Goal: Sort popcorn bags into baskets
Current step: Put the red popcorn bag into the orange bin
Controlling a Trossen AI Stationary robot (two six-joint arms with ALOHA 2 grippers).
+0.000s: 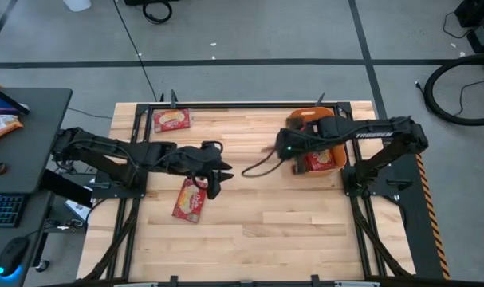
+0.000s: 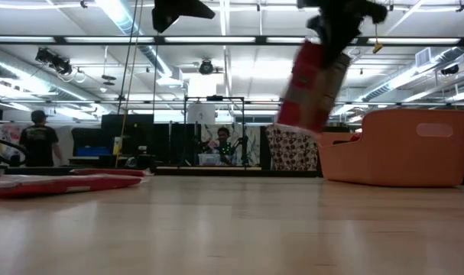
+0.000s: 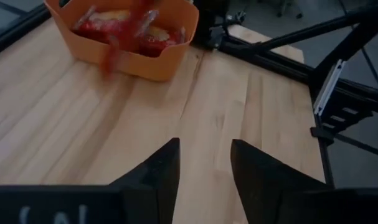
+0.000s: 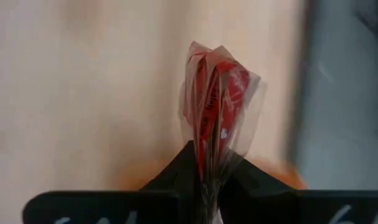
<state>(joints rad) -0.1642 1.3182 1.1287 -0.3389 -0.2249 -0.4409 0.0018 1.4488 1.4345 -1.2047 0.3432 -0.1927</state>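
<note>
Hanging over the orange basket (image 1: 331, 159) at the counter's (image 1: 289, 223) right side, the right gripper (image 4: 206, 177) is clamped on a red popcorn bag (image 4: 215, 106), its two fingers pressed together on the bag's crimped edge. In the low view that held bag (image 2: 312, 80) dangles tilted in the air just beside the basket (image 2: 400, 149), clear of the counter. More red bags lie inside the basket (image 3: 123, 28), seen from the left wrist view.

The left gripper (image 3: 204, 165) hovers near the middle of the counter with its fingers apart and nothing between them; bare wood shows through the gap. In the high view it (image 1: 218, 171) sits just above a second bag (image 1: 190, 198), which lies flat on the wood near the counter's left-centre. The fingers do not touch that bag. A third bag (image 1: 171, 120) lies flat near the counter's far left corner, well apart from both arms.

In the low view, a red bag (image 2: 60, 183) lies flat on the counter at the left. In the room behind the counter, a person (image 2: 39, 141) stands at the left.
</note>
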